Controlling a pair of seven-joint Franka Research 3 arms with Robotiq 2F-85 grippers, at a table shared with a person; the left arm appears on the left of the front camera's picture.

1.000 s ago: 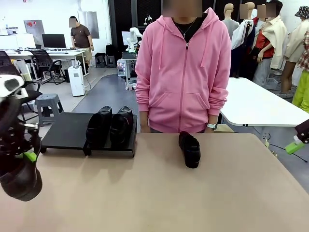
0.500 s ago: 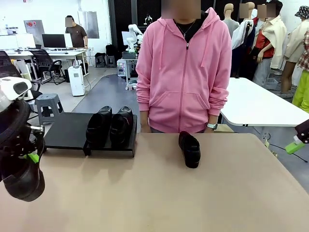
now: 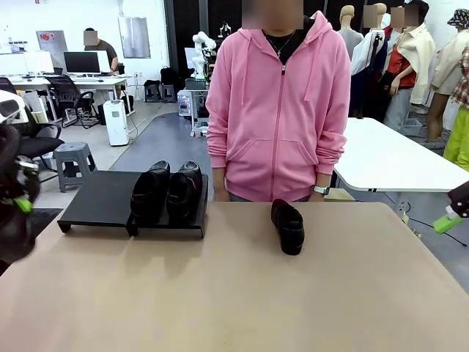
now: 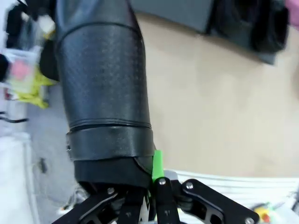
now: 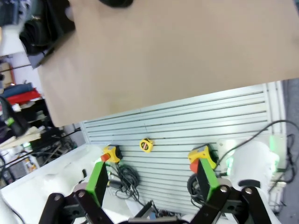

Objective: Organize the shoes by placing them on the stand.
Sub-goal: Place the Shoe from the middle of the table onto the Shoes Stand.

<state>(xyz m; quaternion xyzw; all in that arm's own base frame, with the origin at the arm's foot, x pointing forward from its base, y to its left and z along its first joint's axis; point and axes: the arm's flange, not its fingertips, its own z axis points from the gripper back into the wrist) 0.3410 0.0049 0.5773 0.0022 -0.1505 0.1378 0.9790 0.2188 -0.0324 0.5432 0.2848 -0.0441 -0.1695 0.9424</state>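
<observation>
**Front view** — At the left edge of the counter (image 3: 242, 293), the left jaws are clenched on the held shoe (image 3: 13, 236), which is dark, motion-blurred and lifted off the surface. The stand (image 3: 99, 198) sits at the counter's far left corner. A pair of shoes (image 3: 167, 192) stands side by side on its right section, toes away from the camera. A lone shoe (image 3: 287, 226) lies on the counter near the far edge, just in front of a person (image 3: 277, 103) in a pink hoodie. Past the right edge, the right jaws show one green pad (image 3: 447, 222). A sign (image 3: 47, 37) on the far wall is too small to read.

**Left wrist view** — The held shoe is grasped at one end, a green pad (image 4: 157, 163) pressed against its side. Its black leather looks grained. The stand is blurred at the top.

**Right wrist view** — The right jaws are spread wide and released, with nothing between them. Below the counter's near edge lies a yellow tape measure (image 5: 146, 145) whose label is unreadable.
</observation>
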